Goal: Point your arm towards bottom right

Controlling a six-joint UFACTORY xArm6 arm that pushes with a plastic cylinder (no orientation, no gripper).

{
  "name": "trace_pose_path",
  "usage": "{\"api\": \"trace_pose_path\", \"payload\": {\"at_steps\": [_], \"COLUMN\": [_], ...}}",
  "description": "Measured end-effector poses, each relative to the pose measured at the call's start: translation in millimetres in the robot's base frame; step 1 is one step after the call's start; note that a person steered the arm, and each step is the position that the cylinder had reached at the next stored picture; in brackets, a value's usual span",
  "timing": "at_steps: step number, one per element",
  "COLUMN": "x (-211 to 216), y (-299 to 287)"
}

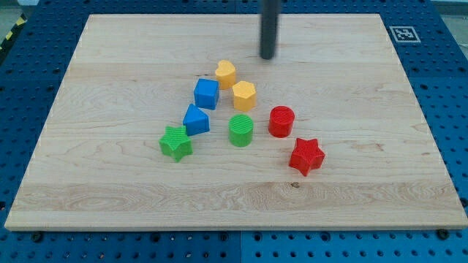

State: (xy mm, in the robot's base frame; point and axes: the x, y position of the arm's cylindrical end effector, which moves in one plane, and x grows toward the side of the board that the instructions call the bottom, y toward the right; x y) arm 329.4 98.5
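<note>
1. your rod comes down from the view's top; my tip (268, 57) rests on the wooden board (380, 183), touching no block and holding nothing, since it has no jaws.
2. nearest, toward the view's lower left, sits the yellow heart (225, 73), with the yellow hexagon (243, 95) just below it.
3. the blue cube (206, 93) and blue triangle (195, 120) lie left of those.
4. the green star (176, 142) and green cylinder (240, 129) sit lower.
5. the red cylinder (281, 120) and red star (306, 155) lie toward the bottom right, well apart from the tip.
</note>
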Motion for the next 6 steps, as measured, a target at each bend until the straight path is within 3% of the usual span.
{"api": "trace_pose_path", "payload": {"at_steps": [2, 3, 6], "x": [170.5, 238.1, 247.2], "y": [119.0, 142.0, 137.8]}}
